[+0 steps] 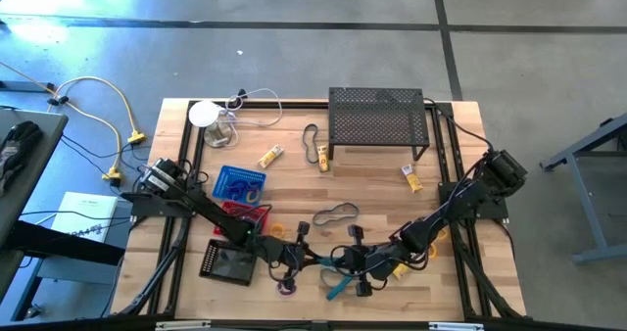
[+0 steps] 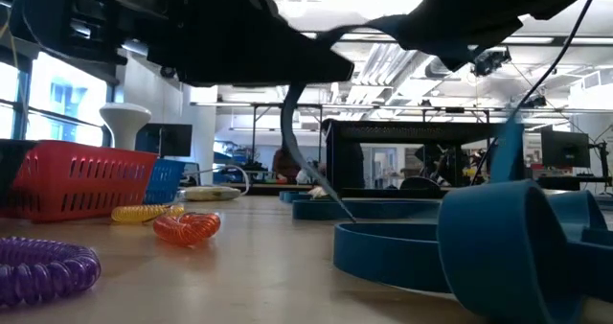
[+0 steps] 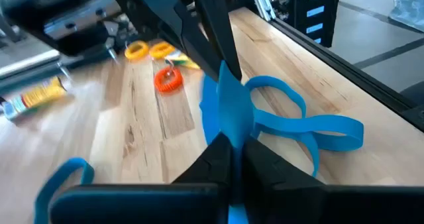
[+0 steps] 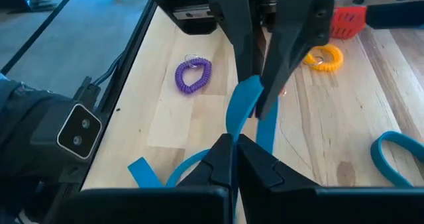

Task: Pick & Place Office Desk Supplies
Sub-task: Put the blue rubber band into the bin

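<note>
The wooden table [image 1: 294, 179] stood on a grey concrete floor [image 1: 294, 47], with an open workshop of bright ceiling lights and dark monitors behind it. Near the front edge, the left gripper [image 3: 232, 141] and the right gripper [image 4: 235, 144] met over a blue elastic loop [image 3: 291, 121], each pinched shut on a strip of it and lifting that part off the wood. A purple ring [image 4: 193, 75] lay just beside them, 2 orange rings [image 3: 168, 79] and 3 yellow rings [image 3: 149, 50] a little farther off. A red basket [image 2: 72, 175] and a blue basket [image 1: 240, 183] sat on the left, a black mesh shelf [image 1: 377, 120] at the back, a yellow tube [image 1: 270, 156] near it.
</note>
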